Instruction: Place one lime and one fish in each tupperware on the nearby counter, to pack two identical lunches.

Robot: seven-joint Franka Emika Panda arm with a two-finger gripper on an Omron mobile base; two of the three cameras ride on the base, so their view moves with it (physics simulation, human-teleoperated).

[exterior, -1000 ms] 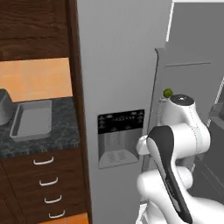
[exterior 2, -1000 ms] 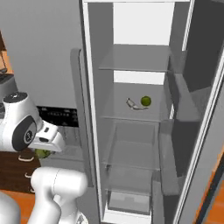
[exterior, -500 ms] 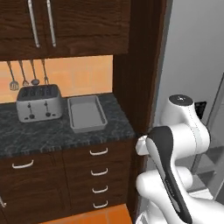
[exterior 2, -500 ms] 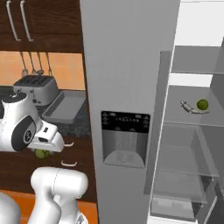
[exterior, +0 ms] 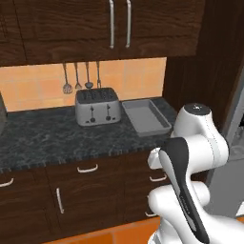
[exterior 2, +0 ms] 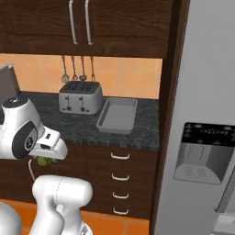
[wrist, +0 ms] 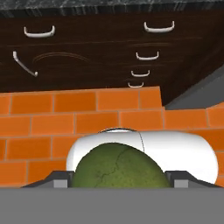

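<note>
Home kitchen indicated: dark stone counter (exterior: 57,136); toaster (exterior: 97,106); hung utensils (exterior: 82,78); wooden cabinets (exterior: 119,24); fridge dispenser (exterior 2: 206,153).

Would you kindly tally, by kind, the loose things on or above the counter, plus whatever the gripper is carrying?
Tupperware tray: 1
Toaster: 1
Hanging utensils: 4
Lime, held between the gripper fingers: 1
Other appliance, partly in view: 1
Total: 8
</note>
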